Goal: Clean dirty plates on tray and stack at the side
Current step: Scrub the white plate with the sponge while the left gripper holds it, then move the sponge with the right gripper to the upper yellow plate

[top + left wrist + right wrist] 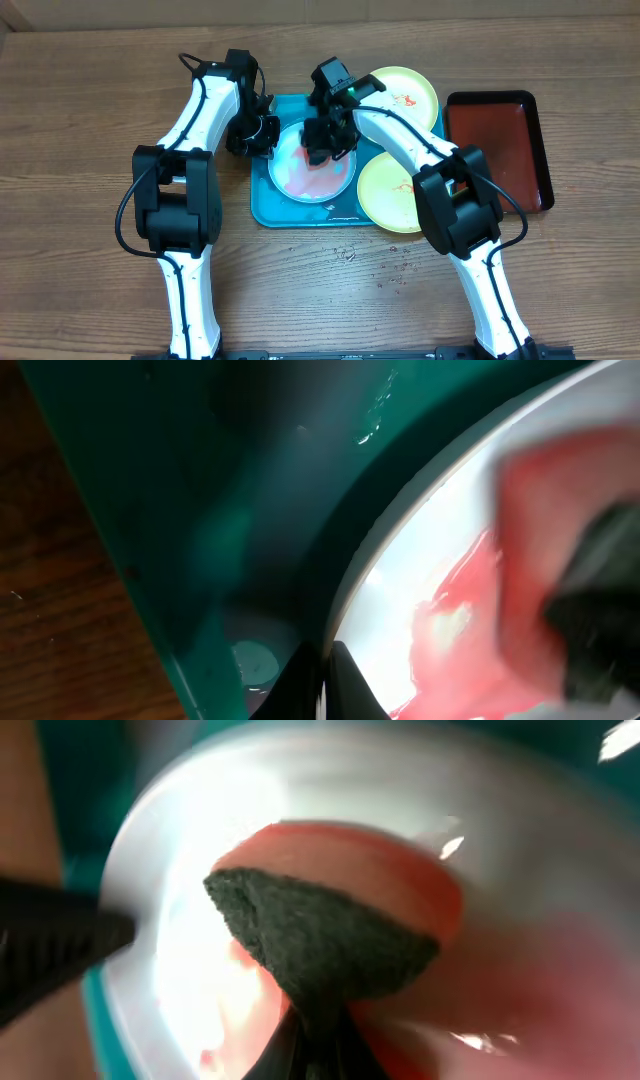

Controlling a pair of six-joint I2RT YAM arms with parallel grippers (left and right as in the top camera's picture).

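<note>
The pale blue-white plate (pixel 300 172), smeared with red sauce, lies on the teal tray (pixel 262 208). My left gripper (pixel 262 132) is shut on that plate's left rim; in the left wrist view its jaws pinch the rim's edge (pixel 340 610) over the tray (pixel 200 490). My right gripper (pixel 322 150) is shut on a sponge (pixel 330 930), dark scouring side up and pink body behind, pressed onto the plate (pixel 200 850). Two yellow-green plates with red marks sit by the tray's right side, one at the back (pixel 405 92) and one nearer (pixel 392 185).
A dark red tray with a black rim (pixel 500 150) lies on the wooden table right of the yellow-green plates. Small specks and a wet mark (pixel 345 253) dot the wood in front of the teal tray.
</note>
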